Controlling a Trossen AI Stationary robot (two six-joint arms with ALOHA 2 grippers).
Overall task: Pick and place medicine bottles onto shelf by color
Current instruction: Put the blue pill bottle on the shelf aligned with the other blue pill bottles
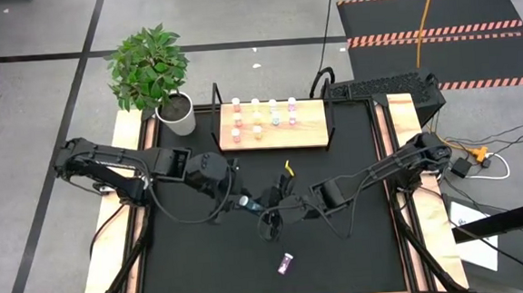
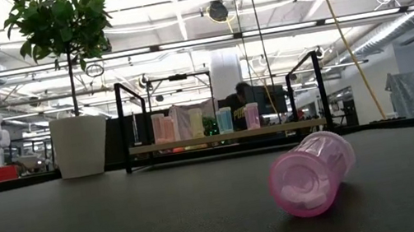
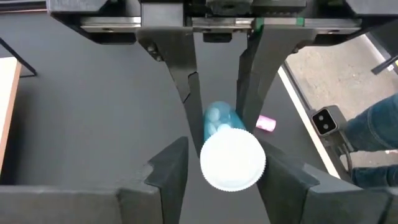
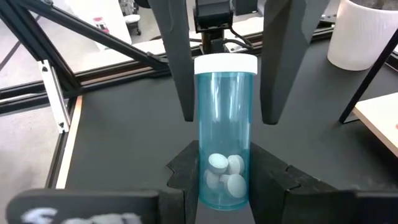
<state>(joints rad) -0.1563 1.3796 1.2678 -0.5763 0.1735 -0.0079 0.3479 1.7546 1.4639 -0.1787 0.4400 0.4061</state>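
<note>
I see both grippers meeting mid-worktop (image 1: 187,260): my right gripper (image 4: 225,180) fingers are clenched on the blue bottle's (image 4: 224,134) base, while my left gripper (image 3: 217,68) fingers flank its capped end, contact unclear. A pink bottle (image 1: 287,263) lies near the front edge. The shelf (image 1: 306,136), carrying bottles, stands behind, beside a potted plant (image 1: 152,67). No readable labels.

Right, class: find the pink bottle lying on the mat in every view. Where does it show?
High view: pink bottle lies on the mat, near the front edge.
Low view: on its side in the foreground, right of centre.
Left wrist view: small, beyond the left hand, beside the blue bottle.
Right wrist view: not in it.
Shared landmark: the shelf with bottles standing on it.
</note>
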